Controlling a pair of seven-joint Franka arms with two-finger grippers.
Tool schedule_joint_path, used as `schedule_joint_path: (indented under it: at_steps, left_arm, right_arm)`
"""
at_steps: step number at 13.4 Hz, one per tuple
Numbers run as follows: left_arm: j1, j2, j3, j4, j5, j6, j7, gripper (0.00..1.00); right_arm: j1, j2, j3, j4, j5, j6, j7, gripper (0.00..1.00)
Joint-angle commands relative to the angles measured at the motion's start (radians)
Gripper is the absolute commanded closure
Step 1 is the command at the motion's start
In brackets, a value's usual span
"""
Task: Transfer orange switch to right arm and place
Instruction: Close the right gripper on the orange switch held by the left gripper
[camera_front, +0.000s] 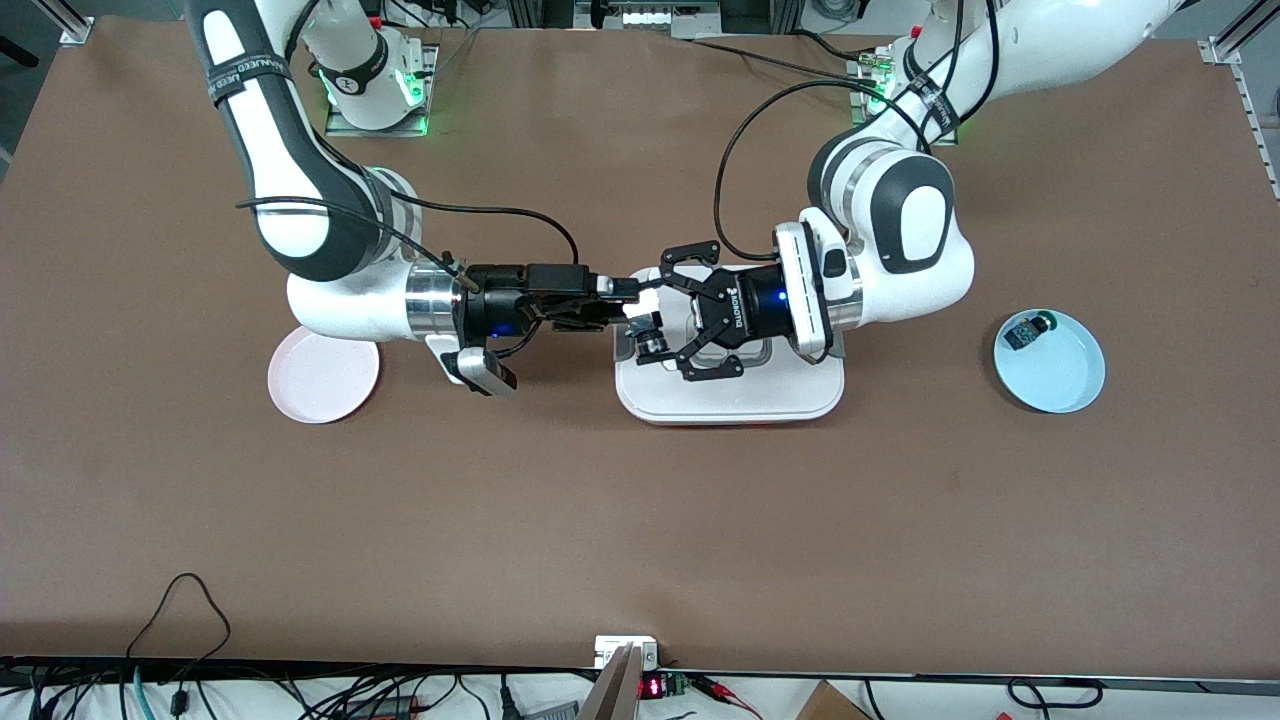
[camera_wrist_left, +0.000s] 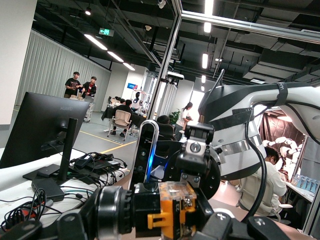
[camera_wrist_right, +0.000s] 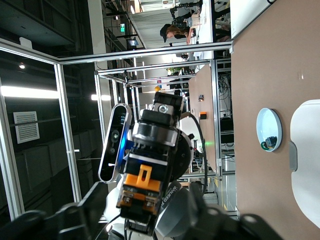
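Over the white tray the two arms meet tip to tip: the orange switch lies crosswise between them, the left gripper pinching it, the right gripper pressed onto its other end

Matt brown table, glossy white plastic tray, and glossy pale-blue plate.
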Motion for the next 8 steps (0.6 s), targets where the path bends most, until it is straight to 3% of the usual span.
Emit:
schedule_joint_path:
  at_steps: [1,4,8]
  left_arm:
    - [-0.015,0.017,0.003,0.014,-0.033,0.012,0.071,1.0]
    - [-0.015,0.027,0.003,0.013,-0.033,0.012,0.085,1.0]
    - [-0.013,0.027,0.003,0.013,-0.034,0.012,0.083,1.0]
  right_arm:
    - [-0.001,0.013,0.002,0.023,0.011,-0.004,-0.012,0.52]
    - [-0.002,0.013,0.002,0.023,0.015,-0.011,-0.019,0.74]
    - [0.001,0.021,0.002,0.023,0.015,-0.022,-0.061,0.79]
